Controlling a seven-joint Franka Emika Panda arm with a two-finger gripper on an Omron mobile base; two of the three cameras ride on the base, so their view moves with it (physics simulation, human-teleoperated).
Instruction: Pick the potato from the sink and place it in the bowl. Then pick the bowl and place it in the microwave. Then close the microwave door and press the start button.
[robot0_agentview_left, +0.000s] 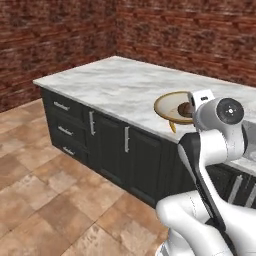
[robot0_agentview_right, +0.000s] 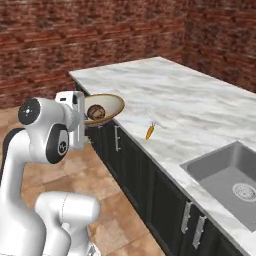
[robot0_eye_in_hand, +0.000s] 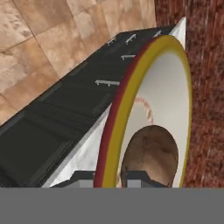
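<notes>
My gripper (robot0_eye_in_hand: 109, 177) is shut on the brown rim of the tan bowl (robot0_eye_in_hand: 131, 96), with one fingertip on each side of the rim. The bowl (robot0_agentview_right: 107, 106) hangs tilted in the air beside the counter's front edge, above the floor. The dark brown potato (robot0_eye_in_hand: 151, 153) lies inside the bowl, close to my fingers. In the left base view the bowl (robot0_agentview_left: 170, 106) and potato (robot0_agentview_left: 186, 108) sit just left of my hand (robot0_agentview_left: 196, 106). The grey sink (robot0_agentview_right: 225, 175) is at the far right of the counter. The microwave and its door are out of view.
An orange carrot (robot0_agentview_right: 149, 131) lies on the marble counter (robot0_agentview_right: 170, 95) near its front edge. Dark cabinets with silver handles (robot0_agentview_left: 91, 123) run below the counter. Brick walls stand behind it, and tiled floor (robot0_agentview_left: 45, 200) spreads in front.
</notes>
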